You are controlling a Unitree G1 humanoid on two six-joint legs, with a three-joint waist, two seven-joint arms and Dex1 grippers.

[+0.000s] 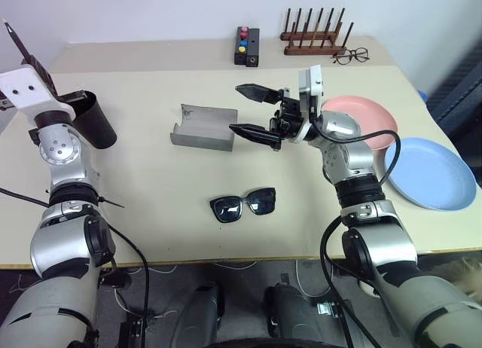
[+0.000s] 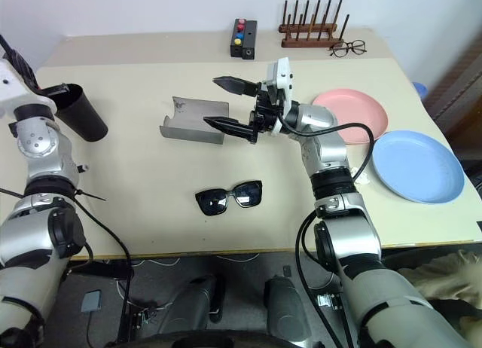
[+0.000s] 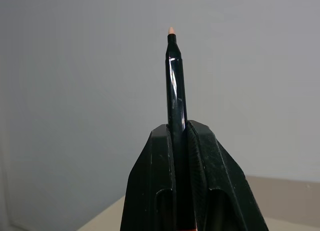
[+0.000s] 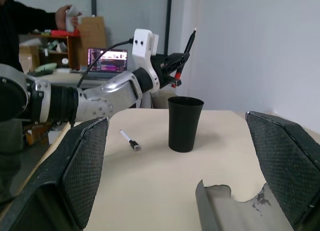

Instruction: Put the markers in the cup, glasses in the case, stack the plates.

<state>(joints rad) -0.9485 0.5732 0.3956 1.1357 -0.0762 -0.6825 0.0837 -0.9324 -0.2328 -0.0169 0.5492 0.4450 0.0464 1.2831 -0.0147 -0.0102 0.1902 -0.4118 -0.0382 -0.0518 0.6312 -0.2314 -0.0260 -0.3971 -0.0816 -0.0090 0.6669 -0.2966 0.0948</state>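
My left gripper [image 3: 177, 126] is shut on a black marker [image 3: 175, 81] and holds it tip-up, raised above the upright black cup [image 4: 185, 123] at the table's left. A white marker [image 4: 129, 139] lies on the table beside the cup. The right gripper [image 1: 234, 108] stands open, pointing left, just off the right end of the open grey case [image 1: 202, 127], with nothing between its fingers. Black sunglasses [image 1: 242, 205] lie near the front edge. A pink plate [image 1: 361, 114] and a blue plate [image 1: 429, 171] lie side by side at the right.
At the back of the table stand a small black box with coloured buttons [image 1: 247, 45], a wooden peg rack [image 1: 312, 33] and clear-lens eyeglasses [image 1: 352, 56]. In the right wrist view a person [image 4: 20, 21] stands far off beyond the table.
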